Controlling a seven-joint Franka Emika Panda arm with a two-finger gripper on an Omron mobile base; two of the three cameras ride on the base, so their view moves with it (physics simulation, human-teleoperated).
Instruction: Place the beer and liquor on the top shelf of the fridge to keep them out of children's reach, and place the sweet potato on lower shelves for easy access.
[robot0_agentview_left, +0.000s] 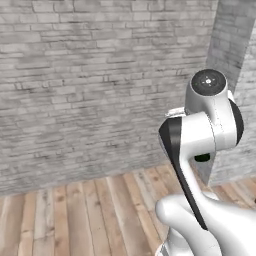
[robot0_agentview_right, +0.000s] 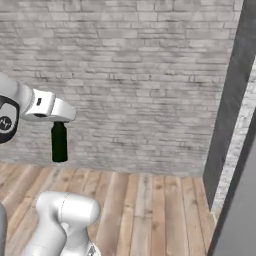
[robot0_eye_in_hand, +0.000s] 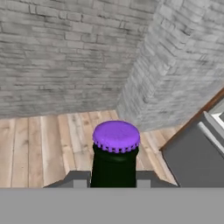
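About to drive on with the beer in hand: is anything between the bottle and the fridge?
Nothing visible blocks it. The beer hangs upright in the gripper above bare wood floor. A grey, wood-edged panel, possibly the fridge, sits at the hand view's right edge; its shelves are out of sight.

The white arm (robot0_agentview_left: 205, 150) fills the right half of the frame, its round dark-capped joint in the upper right. A small dark shape below that joint may be the beer (robot0_agentview_left: 202, 158). Behind stands a grey brick wall (robot0_agentview_left: 90, 85); wooden floor (robot0_agentview_left: 75, 215) spans the lower left.
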